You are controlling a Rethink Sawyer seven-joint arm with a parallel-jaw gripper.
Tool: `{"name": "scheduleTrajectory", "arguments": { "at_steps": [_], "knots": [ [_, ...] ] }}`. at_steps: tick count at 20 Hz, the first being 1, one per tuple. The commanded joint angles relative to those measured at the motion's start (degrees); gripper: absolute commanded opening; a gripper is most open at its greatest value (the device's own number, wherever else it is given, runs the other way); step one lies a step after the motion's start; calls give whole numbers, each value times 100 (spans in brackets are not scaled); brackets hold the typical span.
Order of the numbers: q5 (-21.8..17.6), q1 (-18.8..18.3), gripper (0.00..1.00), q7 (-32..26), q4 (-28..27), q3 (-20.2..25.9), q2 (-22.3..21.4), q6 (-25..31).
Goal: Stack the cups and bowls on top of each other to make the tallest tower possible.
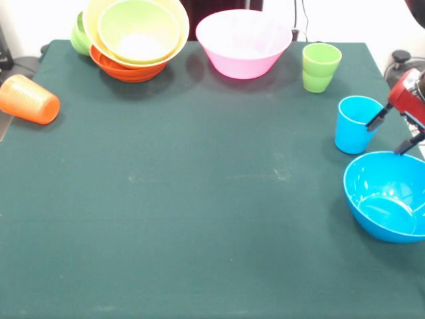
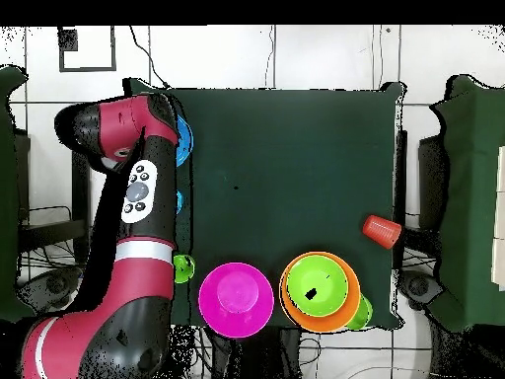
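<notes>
My jaws [image 1: 396, 133] stood apart, one finger [image 1: 378, 118] just over the rim of the upright light blue cup [image 1: 356, 124] and the other above the blue bowl [image 1: 387, 195] at its 5 o'clock. The lime cup [image 1: 321, 66] stood at the blue cup's 11 o'clock, with the pink bowl [image 1: 243, 43] beyond at 10 o'clock. Farther along the green bench [image 1: 199, 199] sat nested bowls [image 1: 135, 36], and the orange cup [image 1: 28, 99] lay tipped at their 8 o'clock.

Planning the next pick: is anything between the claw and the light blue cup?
Nothing visible is in the way. The claw sits right beside the light blue cup, one finger at its rim, the other over the blue bowl in front. The green cup stands clear behind.
</notes>
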Motion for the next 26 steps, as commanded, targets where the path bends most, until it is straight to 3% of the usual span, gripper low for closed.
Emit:
{"name": "scheduleTrajectory", "arguments": {
  "at_steps": [1, 7, 14, 20, 26],
  "knots": [
    [-7, -5, 100, 942, 412, 289, -34, -401],
    [-60, 8, 100, 940, 375, 263, 72, -575],
    [-232, 9, 100, 693, 1054, 344, -52, -1567],
    [-204, 8, 100, 611, 1226, 345, -47, -1880],
    [-280, -301, 100, -135, 2047, 908, -186, -3419]
  ]
}}
